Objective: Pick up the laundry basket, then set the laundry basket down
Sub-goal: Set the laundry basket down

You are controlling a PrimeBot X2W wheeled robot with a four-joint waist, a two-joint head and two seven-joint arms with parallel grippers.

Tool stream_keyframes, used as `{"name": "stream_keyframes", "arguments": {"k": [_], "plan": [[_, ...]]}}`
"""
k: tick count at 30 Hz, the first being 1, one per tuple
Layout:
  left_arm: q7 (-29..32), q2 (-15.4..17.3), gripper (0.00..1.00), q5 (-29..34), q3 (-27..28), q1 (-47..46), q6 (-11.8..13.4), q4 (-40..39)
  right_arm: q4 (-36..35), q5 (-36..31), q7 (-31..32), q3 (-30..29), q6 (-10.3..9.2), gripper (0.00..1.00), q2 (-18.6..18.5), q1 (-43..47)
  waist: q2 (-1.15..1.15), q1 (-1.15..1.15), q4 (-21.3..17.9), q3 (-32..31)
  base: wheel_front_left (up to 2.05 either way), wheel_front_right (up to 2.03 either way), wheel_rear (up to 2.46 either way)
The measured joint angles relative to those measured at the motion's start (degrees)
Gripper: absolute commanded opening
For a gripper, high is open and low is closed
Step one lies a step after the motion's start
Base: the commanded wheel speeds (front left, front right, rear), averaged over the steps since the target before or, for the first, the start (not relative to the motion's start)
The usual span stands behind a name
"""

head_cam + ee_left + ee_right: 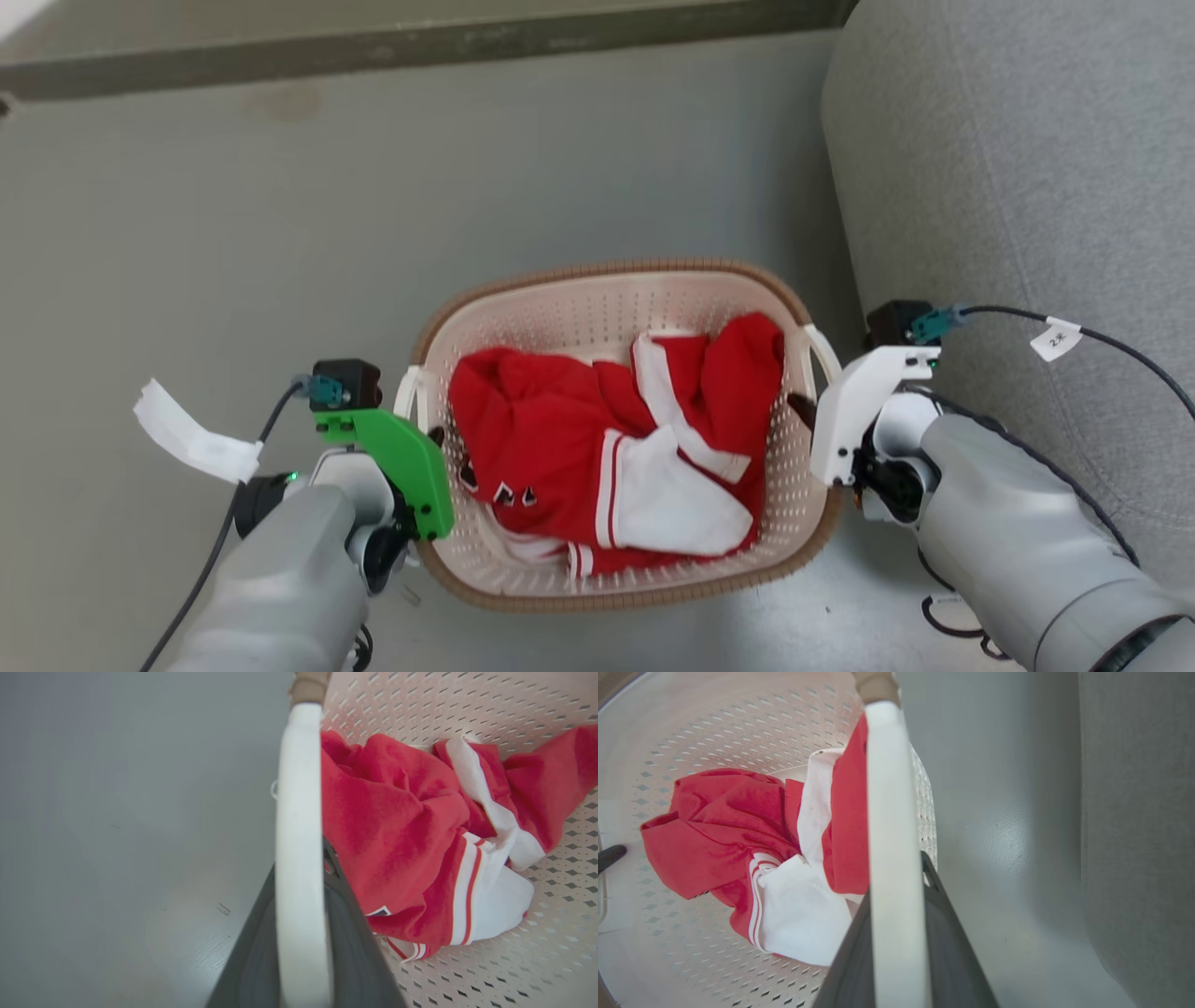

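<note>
The laundry basket (579,317) is being moved in the centre of the head view over the grey floor (233,233), just beside a grey upholstered seat (1027,168) on the robot's right. A red-and-white garment (560,439) lies crumpled inside the basket.

Left gripper (435,439): positioned at the basket's left side, at the left loop handle (408,397). In the left wrist view the white handle (299,835) runs up the middle, with a dark finger (355,952) close against each side. The gripper is clamped on the laundry basket at this handle.

Right gripper (801,409): positioned at the basket's right side, at the right loop handle (826,350). In the right wrist view the handle (889,835) is likewise enclosed by the dark fingers (952,961), so this gripper is also clamped on the basket.

Whether the basket's base touches the floor or is raised off it cannot be told from these views.
</note>
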Motion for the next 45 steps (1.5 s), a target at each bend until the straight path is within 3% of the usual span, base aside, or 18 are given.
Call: {"name": "stream_keyframes", "arguments": {"k": [29,45], "plan": [[-8.8,0.0,0.00,0.3,0.7,-11.3,0.1,-0.5,-2.4,-0.2,-10.3,-1.3,0.09,0.00,-2.1,-8.2,0.00,0.01,-0.1,18.8,0.00,0.00,0.00],[-13.3,0.0,0.00,1.8,0.7,-16.0,0.1,0.9,-2.9,0.3,-13.1,-1.2,0.09,0.00,-2.1,-11.9,0.00,0.01,-0.1,27.7,0.00,0.00,0.00]]}}
